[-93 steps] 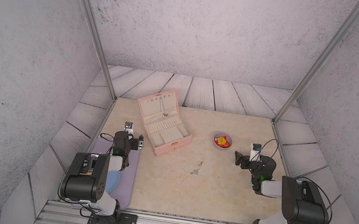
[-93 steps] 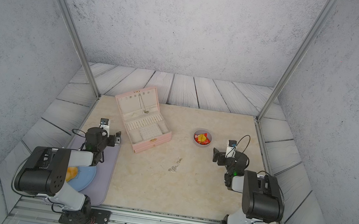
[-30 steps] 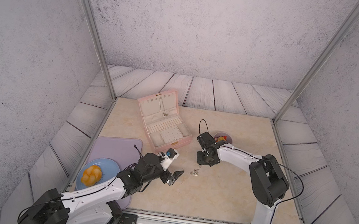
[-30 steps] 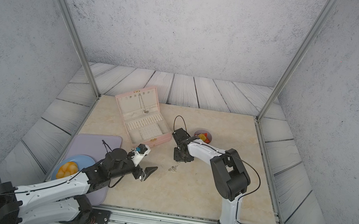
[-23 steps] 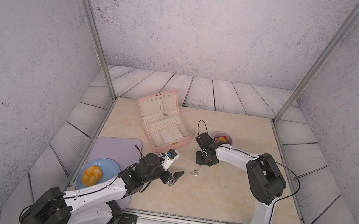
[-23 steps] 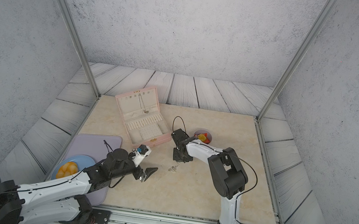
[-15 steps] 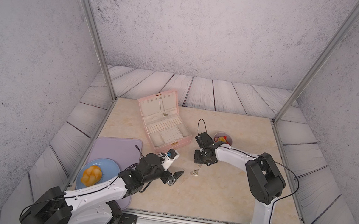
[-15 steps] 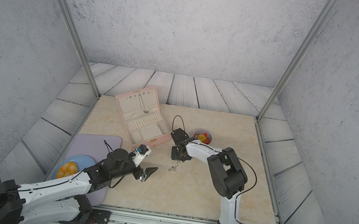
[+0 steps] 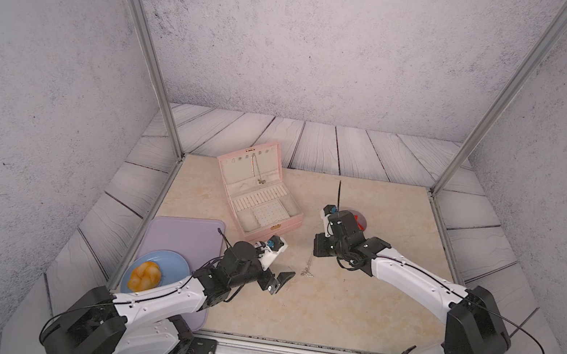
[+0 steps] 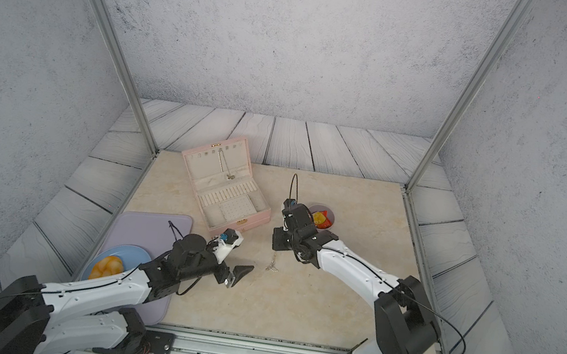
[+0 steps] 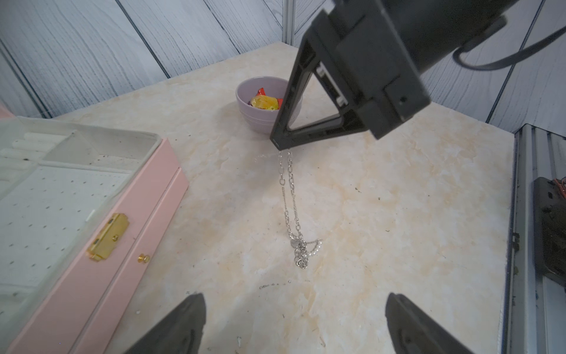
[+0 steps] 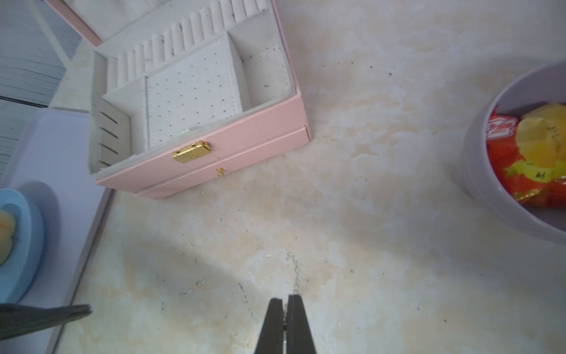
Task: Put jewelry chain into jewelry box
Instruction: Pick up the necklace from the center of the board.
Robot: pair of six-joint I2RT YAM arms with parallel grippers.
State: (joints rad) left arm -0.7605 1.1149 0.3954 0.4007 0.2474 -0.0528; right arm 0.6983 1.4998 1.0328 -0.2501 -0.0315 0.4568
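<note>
Right hand (image 12: pixel 287 303): fingers pressed together on the upper end of the jewelry chain (image 11: pixel 289 196). You can see links pinched between the tips in the right wrist view.

Jewelry chain: runs doubled from those tips down to a bunched lower end that lies on the desk (image 9: pixel 349 309). It is out on open desk, outside the jewelry box (image 9: pixel 274 228), to the near right of the box's front corner and between your two hands. It shows in both top views as a short silvery line (too small there to read the links).

Left hand (image 11: pixel 294 297): fingers spread wide and holding nothing. It sits low on the near-left side of the chain, pointed toward it and apart from it.

Jewelry box: left of centre, towards the far side of the desk. The lid stands open and a thin necklace (image 9: pixel 259 176) hangs inside it. The ring rolls, dotted panel and side compartments hold nothing that you can make out.

Grey bowl (image 11: pixel 254 119): holds red and yellow wrappers. It is right of the box, just beyond your right hand.

Near left: purple tray (image 9: pixel 182 235) with a blue plate (image 9: pixel 170 263) carrying a bun (image 9: pixel 144 276).
</note>
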